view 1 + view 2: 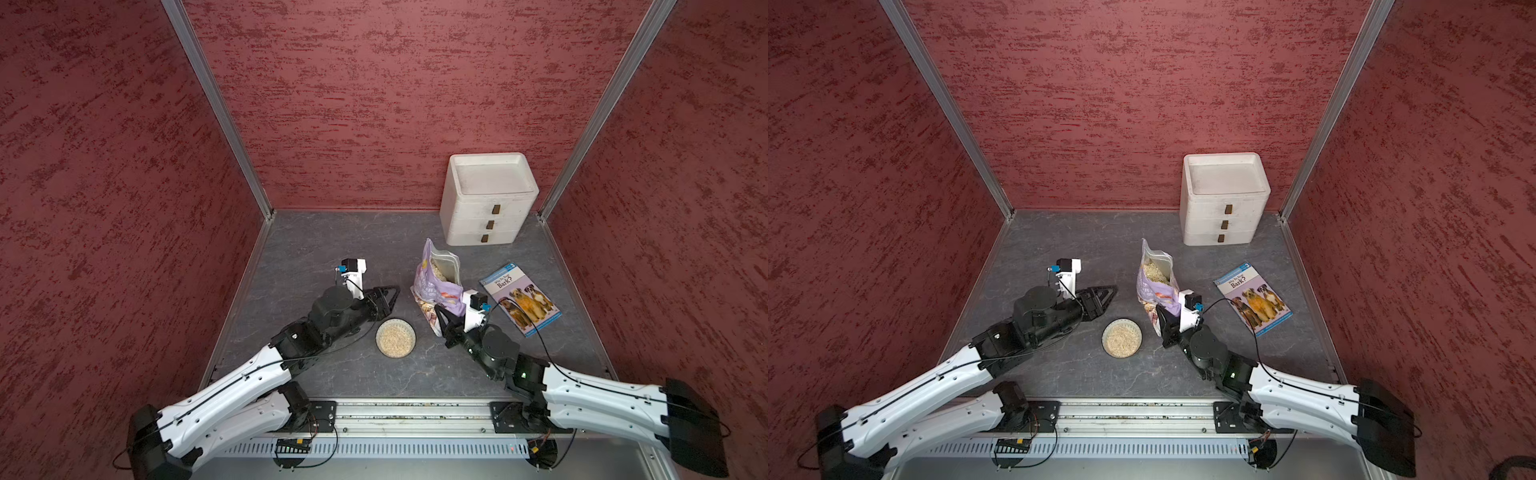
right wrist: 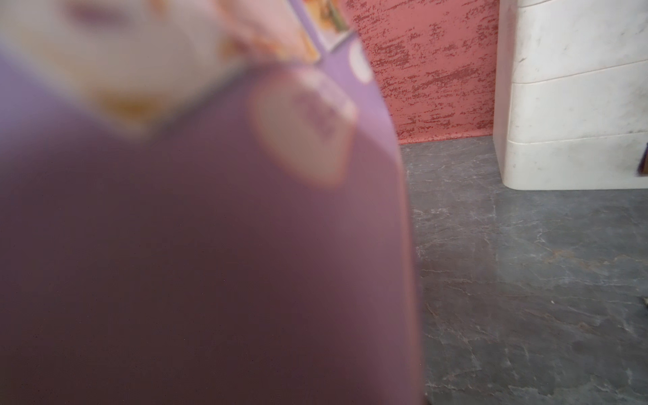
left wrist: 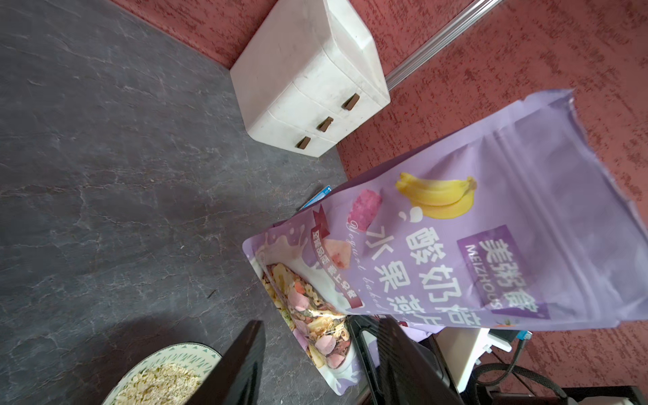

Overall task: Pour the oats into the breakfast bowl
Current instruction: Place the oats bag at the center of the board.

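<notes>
The left arm reaches in from the front-left corner, bending at the elbow so the forearm runs low over the table [image 1: 316, 249] and points across toward the middle. Its left claw [image 1: 390, 301] lies level, aimed at the lilac pouch [image 1: 436, 286] but apart from it. In the left wrist view its two black fingers [image 3: 242, 361] stand spread with nothing between them.

The right arm comes in from the front-right corner and angles inward, wrist low. Its right claw [image 1: 441, 318] is pressed onto the lower part of the pouch and pinches it there. The right wrist view is mostly a blur of purple foil up against the lens.

The pouch is held upright above the table, leaning a little, its torn top open. Oats [image 1: 438, 270] show inside the mouth in both top views. More oats [image 1: 1121, 340] fill the breakfast bowl [image 1: 409, 324], which sits on the table between the two claws and nearer the front edge. It lies just beside the left claw's tip and near the pouch's foot, touching neither.

A white three-drawer box [image 1: 486, 199] stands at the back wall. A blue dog book [image 1: 519, 299] lies flat to the right of the pouch.
</notes>
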